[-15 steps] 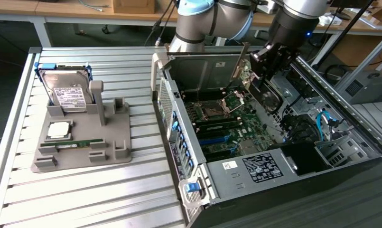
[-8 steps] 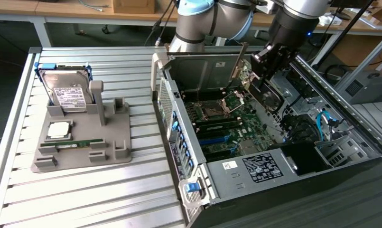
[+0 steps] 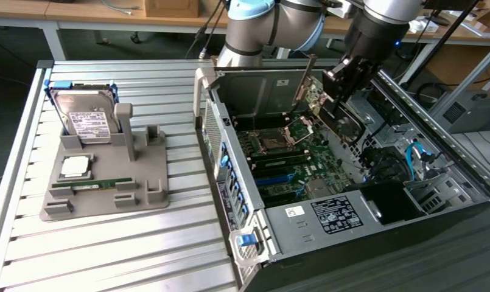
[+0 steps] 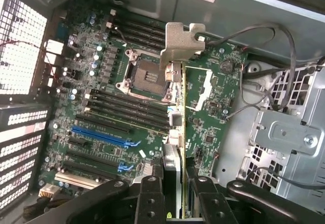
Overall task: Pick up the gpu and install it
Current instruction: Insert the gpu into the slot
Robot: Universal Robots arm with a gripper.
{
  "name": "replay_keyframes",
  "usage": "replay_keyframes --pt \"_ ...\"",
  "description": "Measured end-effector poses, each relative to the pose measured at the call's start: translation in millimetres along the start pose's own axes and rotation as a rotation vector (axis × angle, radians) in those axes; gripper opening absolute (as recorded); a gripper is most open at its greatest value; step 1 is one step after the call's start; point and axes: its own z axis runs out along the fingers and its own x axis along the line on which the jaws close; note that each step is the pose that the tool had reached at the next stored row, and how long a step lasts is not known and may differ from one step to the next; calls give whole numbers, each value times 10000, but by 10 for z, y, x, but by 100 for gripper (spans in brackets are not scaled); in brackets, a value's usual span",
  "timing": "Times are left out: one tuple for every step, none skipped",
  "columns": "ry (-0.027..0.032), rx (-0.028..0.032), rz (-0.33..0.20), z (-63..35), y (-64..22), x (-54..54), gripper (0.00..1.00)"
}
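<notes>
The gpu point(image 3: 312, 97), a dark green card with a pale metal end bracket, hangs on edge over the open computer case point(image 3: 228, 152), above the motherboard point(image 3: 290, 164). My gripper point(image 3: 334, 94) is shut on it from the exterior view's right. In the wrist view the gpu point(image 4: 179, 97) runs edge-on away from the gripper point(image 4: 177, 201), its bracket point(image 4: 180, 41) at the far end. It floats above the motherboard point(image 4: 101, 97), between the CPU socket point(image 4: 144, 71) and the case's side wall. One black finger point(image 4: 151, 198) presses on each side of the card.
On the slatted table at the exterior view's left, a grey fixture point(image 3: 147, 194) holds a silver hard drive point(image 3: 86, 118), a CPU point(image 3: 76, 165) and a RAM stick point(image 3: 103, 182). Blue slots point(image 4: 101, 135) lie on the board. Cables point(image 4: 264, 61) and a drive cage point(image 4: 289, 132) crowd one side of the case.
</notes>
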Motion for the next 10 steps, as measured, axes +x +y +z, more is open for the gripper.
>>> replay_keyframes --pt "0 -1 -42 0 0 0 27" --pt "1 -2 -84 0 0 0 27" --pt "2 -3 -130 0 0 0 27" --pt "2 -4 -165 0 0 0 27" --pt "3 -6 -258 0 0 0 27" --pt "4 -7 -303 0 0 0 27" --pt "5 -9 -353 0 0 0 27" --pt "5 -10 -391 0 0 0 27" --pt "6 -10 -434 0 0 0 27" --pt "6 -12 -478 0 0 0 27"
